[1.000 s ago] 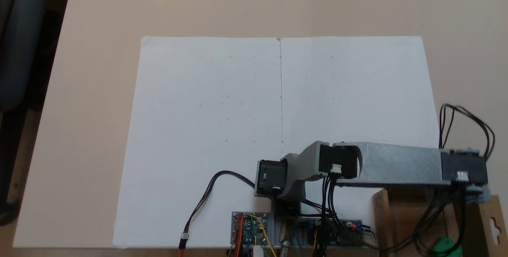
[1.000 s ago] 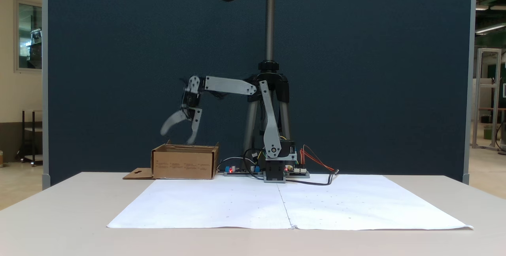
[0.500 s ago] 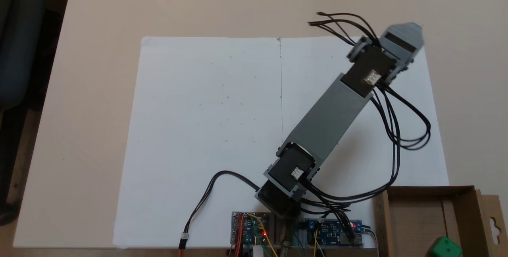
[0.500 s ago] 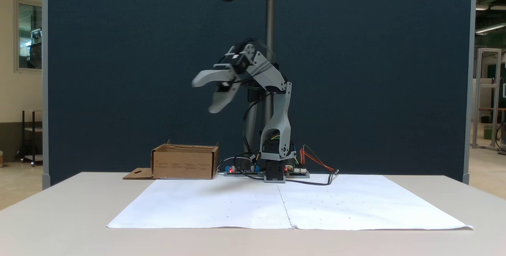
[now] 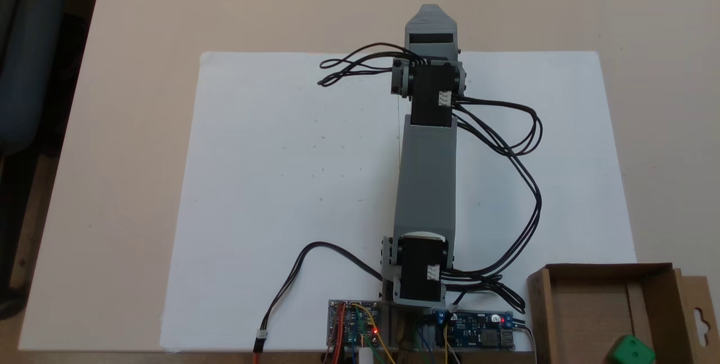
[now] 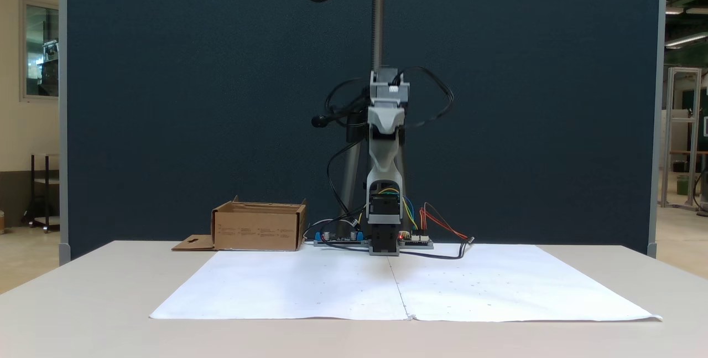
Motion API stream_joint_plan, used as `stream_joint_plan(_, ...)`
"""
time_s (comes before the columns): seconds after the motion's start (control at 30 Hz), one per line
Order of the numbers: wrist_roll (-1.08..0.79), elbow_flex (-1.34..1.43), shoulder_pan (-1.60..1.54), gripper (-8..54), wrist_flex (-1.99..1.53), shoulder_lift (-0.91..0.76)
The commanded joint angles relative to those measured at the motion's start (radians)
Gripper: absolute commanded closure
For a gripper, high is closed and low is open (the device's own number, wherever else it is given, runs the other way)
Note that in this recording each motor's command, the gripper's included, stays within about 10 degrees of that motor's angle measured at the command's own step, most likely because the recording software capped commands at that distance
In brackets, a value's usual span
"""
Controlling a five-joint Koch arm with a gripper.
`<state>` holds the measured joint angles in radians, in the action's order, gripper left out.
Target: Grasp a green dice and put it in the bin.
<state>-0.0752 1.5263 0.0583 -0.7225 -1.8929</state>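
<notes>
Nearest the camera in the front fixed view, white paper [image 6: 406, 286] covers the desk [image 6: 66, 314]. Behind it, at centre frame, the arm's base [image 6: 383, 236] stands among circuit boards [image 5: 354, 322]. Seen from above, the arm reaches straight up the frame, the gripper [image 5: 431, 21] over the paper's far edge; its jaws overlap, so their state cannot be told. At lower right of that view, the green dice [image 5: 633, 350] lies inside the bin [image 5: 579, 302], well apart from the gripper.

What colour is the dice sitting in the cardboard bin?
Bright green; the dice shows best in the fixed view from above, inside the bin.
</notes>
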Motion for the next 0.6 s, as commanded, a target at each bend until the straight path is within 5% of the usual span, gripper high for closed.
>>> stream_joint_plan(0.0,0.048,0.075,0.0,0.9,0.167,-0.067)
stream_joint_plan(0.57,0.035,0.81,-0.064,0.0,0.802,-0.325)
